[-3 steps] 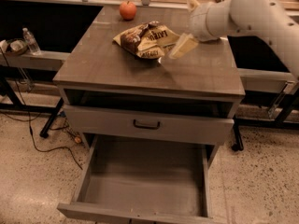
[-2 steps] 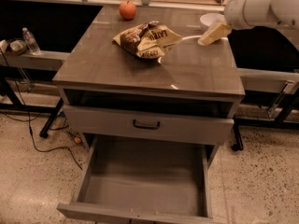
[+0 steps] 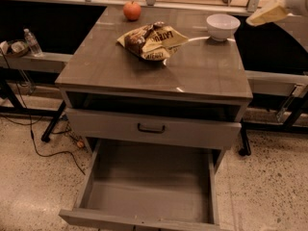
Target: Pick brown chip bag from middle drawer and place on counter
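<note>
The brown chip bag (image 3: pixel 151 41) lies crinkled on the counter (image 3: pixel 120 69), toward its back middle, with nothing holding it. A thin white arc on the counter curves past the bag's right side. My gripper (image 3: pixel 266 14) is at the upper right edge of the view, raised above and beyond the counter's back right corner, well clear of the bag. The middle drawer (image 3: pixel 149 189) is pulled out wide at the bottom of the cabinet, and its grey floor is bare.
A red apple (image 3: pixel 132 10) sits at the counter's back edge and a white bowl (image 3: pixel 223 25) at its back right. A closed drawer front with a black handle (image 3: pixel 151 128) is above the open drawer. A water bottle (image 3: pixel 32 42) stands on a shelf to the left. Cables lie on the floor.
My gripper has moved away from the chip bag, up and to the right, to the edge of view. The bag stays on the counter.
</note>
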`<move>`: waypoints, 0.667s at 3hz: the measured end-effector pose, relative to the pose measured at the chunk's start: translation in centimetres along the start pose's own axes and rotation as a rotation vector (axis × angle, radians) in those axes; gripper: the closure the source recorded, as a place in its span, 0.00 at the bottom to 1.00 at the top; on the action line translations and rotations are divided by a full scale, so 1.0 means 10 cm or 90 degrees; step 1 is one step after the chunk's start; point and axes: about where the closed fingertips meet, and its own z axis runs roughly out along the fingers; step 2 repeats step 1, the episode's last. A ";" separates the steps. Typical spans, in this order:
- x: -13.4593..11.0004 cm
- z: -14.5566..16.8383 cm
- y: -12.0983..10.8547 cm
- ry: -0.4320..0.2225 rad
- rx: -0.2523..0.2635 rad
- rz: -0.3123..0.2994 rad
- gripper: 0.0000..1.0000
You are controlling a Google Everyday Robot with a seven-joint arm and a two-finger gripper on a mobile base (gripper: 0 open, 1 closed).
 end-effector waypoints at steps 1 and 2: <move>0.05 -0.07 -0.14 0.001 0.026 0.005 0.00; 0.05 -0.07 -0.14 0.001 0.026 0.005 0.00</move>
